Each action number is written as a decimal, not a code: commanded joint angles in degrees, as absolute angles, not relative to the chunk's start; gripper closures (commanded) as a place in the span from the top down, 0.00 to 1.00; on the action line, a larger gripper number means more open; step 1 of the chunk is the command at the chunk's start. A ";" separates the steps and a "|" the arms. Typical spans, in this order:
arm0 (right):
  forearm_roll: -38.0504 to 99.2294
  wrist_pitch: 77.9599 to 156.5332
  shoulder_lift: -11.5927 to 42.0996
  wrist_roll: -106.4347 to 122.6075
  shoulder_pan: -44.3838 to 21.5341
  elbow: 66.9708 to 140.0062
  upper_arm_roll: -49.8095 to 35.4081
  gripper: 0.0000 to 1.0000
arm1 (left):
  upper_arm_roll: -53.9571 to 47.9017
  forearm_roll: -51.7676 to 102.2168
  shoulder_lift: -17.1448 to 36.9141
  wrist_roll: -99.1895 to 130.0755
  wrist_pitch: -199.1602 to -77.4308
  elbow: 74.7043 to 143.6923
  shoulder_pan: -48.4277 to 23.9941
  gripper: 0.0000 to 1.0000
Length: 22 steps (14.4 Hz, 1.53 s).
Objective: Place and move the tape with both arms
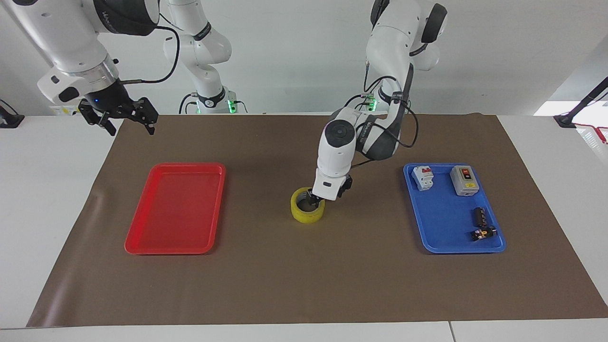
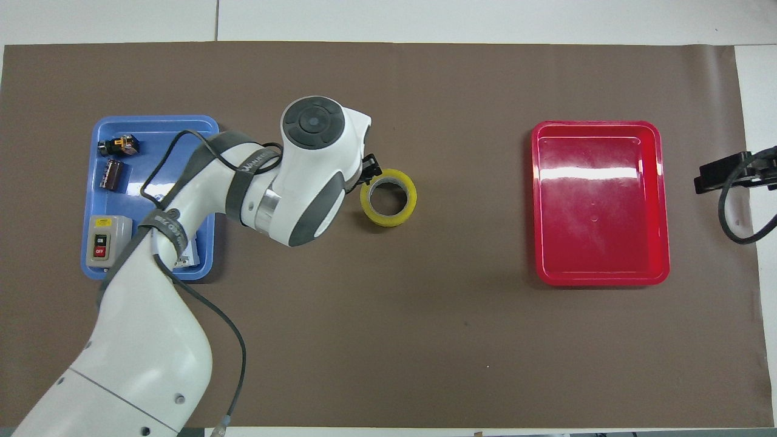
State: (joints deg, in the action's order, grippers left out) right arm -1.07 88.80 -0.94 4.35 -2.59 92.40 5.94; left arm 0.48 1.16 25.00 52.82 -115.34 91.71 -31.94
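The left gripper [image 1: 315, 199] hung just over the tape [image 1: 308, 211] lying mid-mat between the red tray [image 1: 142, 237] and blue tray [image 1: 430, 240], grip unclear; the switch box [image 2: 107, 241] read ON/OFF, while the right gripper [image 1: 124, 119] waited, fingers spread.

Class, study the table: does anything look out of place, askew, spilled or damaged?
Nothing stands out. The tape lies flat on the brown mat between the red tray and the blue tray, whose parts sit inside it.
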 commanded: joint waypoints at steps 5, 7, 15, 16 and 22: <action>1.14 96.85 -2.21 0.11 -11.83 99.94 5.01 1.00 | 0.53 0.26 7.93 24.48 -95.39 93.95 -12.59 1.00; 0.97 99.83 2.87 -9.79 -17.73 98.09 5.01 1.00 | 0.53 0.26 5.29 16.47 -91.86 93.96 -7.85 1.00; 0.61 113.11 24.21 -27.50 -29.35 88.63 4.92 1.00 | 0.44 0.26 -2.54 6.06 -82.71 96.41 -3.60 1.00; 0.79 113.46 28.52 -28.03 -30.23 84.50 4.83 1.00 | 0.27 0.52 -2.72 6.06 -83.49 97.03 -3.26 1.00; 1.23 130.60 30.15 -25.41 -31.02 92.72 2.11 1.00 | 0.53 1.05 -0.36 4.48 -85.52 94.84 -3.25 1.00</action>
